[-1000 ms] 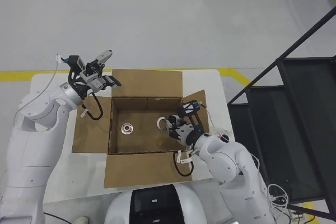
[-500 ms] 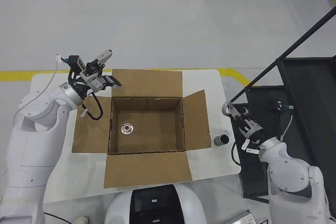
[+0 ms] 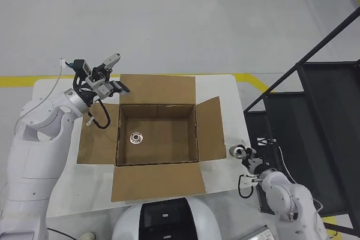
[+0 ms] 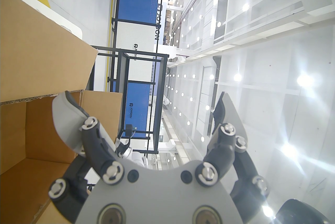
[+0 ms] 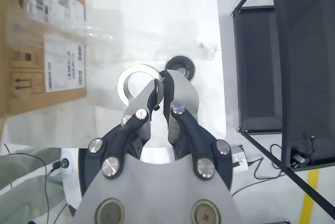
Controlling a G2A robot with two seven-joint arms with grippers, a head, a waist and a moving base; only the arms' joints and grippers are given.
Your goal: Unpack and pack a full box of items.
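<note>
Right of the box [image 3: 210, 129], past its open flap, the right gripper [image 5: 160, 82] pinches a silver ring [image 5: 122, 86] just beside a dark roller [image 5: 190, 68]. The left gripper [image 4: 144, 102] gapes wide over the box's far-left corner. A small metal piece [image 3: 135, 138] lies inside the box.

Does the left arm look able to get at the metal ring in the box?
Probably yes: the cardboard box is open, the metal ring lies alone on its floor, and the left gripper, fingers open, is by the rim.
</note>
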